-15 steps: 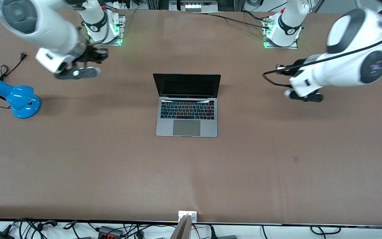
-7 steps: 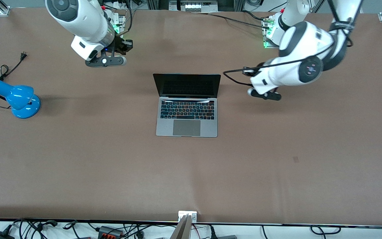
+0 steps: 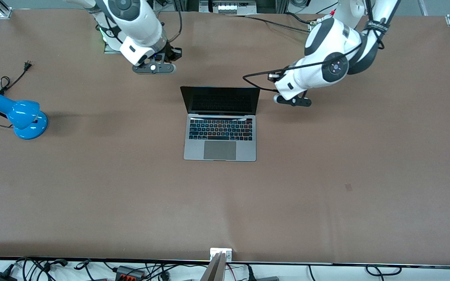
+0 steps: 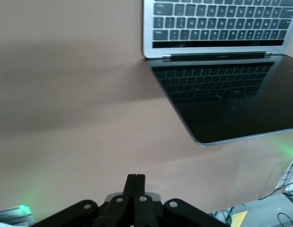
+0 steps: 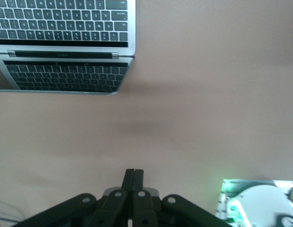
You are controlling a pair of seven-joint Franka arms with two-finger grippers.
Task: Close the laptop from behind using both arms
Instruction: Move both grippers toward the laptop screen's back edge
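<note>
- Front view: the laptop [image 3: 220, 124] sits open at the middle of the table [image 3: 326, 195], its screen upright and facing the front camera. The right gripper [image 3: 169, 54] hangs over bare table toward the right arm's end of the lid. The left gripper [image 3: 292, 95] hangs over the table just beside the lid's edge toward the left arm's end. Neither touches the laptop. A blue desk lamp [image 3: 18, 115] stands well apart at the right arm's end.
- Left wrist view: the left gripper [image 4: 135, 182] has its fingers pressed together on nothing; the laptop [image 4: 217, 71] shows beside it, with the screen standing open.
- Right wrist view: the right gripper [image 5: 133, 178] is likewise pinched together and empty, and the laptop [image 5: 66, 47] lies off to one side.
- To do this step well, I judge both closed fingertips should meet the lid's back near its top edge, evenly spaced, then push together so the lid folds without twisting the hinge or sliding the base.
</note>
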